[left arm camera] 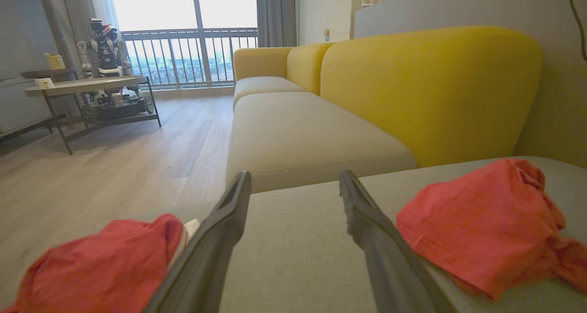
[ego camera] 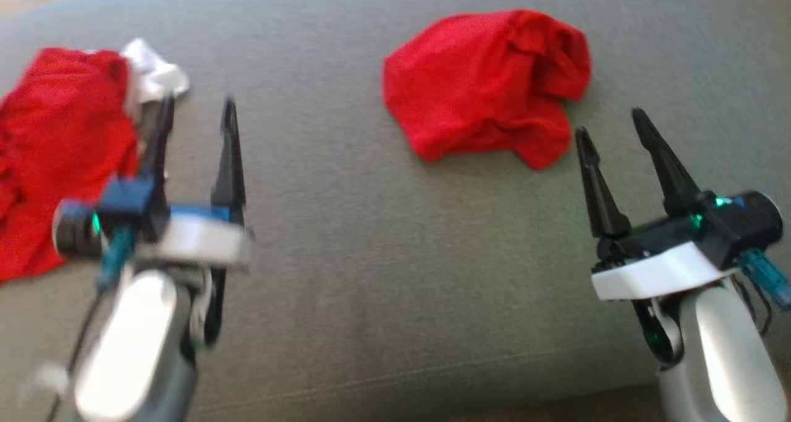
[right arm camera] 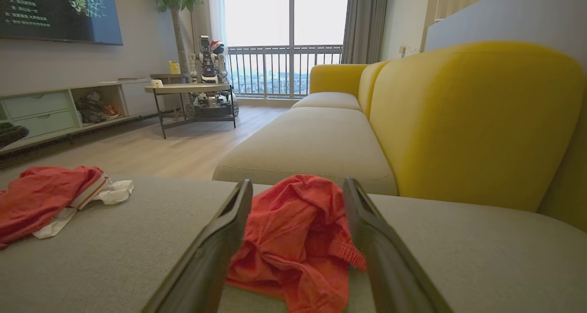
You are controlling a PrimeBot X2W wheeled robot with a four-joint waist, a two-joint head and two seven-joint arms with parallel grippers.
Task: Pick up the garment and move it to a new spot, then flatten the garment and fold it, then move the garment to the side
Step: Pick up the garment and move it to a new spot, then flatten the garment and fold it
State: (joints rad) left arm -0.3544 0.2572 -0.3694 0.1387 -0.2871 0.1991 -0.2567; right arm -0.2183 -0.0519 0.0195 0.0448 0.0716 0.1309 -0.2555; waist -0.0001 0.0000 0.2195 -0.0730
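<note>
Jaws spread on both grippers, nothing held.
Garment lies bunched just ahead of our right gripper; we risk pinching one layer, or our left gripper snagging the cloth beside it.

A living room of a home is shown: a long yellow sofa is set along the wall on a wood-plank floor, with a grey upholstered seat in the foreground. A tall window with a balcony railing is flanked by grey curtains. A wall-mounted screen, a low cabinet with drawers, a side table and a potted tree are ranged along the opposite side.
</note>
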